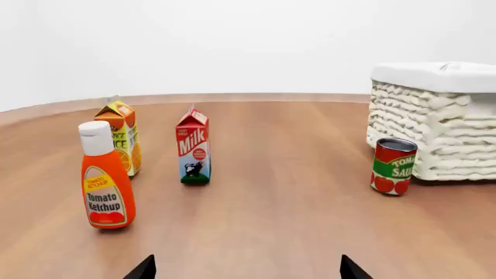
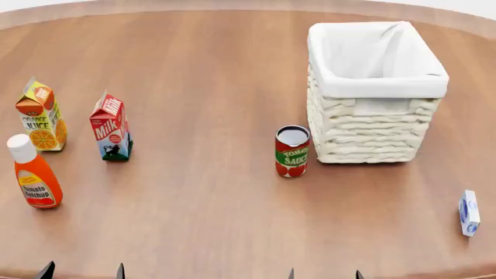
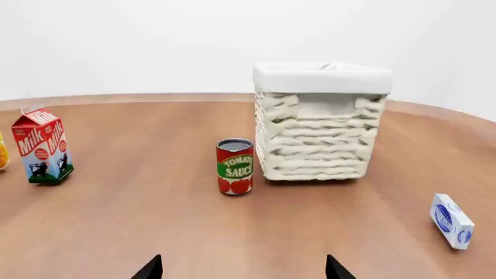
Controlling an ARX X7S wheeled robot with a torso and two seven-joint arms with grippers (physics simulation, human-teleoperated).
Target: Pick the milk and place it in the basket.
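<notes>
The left gripper (image 1: pixel 246 272) stands spread and empty, as does the right gripper (image 3: pixel 241 270). The milk (image 1: pixel 193 149) stands upright ahead of the left gripper, the ketchup bottle (image 1: pixel 105 179) and orange juice carton (image 1: pixel 122 135) just beside it; a wide approach may topple those. The basket (image 2: pixel 370 122) is well apart.

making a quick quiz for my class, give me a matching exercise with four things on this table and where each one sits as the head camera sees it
Things:
1. milk
2. tomato sauce can
3. ketchup bottle
4. small white-and-blue box

Places:
A. alone near the table's right edge
B. just left of the basket's front corner
C. nearest the camera on the left side
D. upright just right of the orange juice carton

Pairs: 1-D, 2-B, 3-C, 4-A
</notes>
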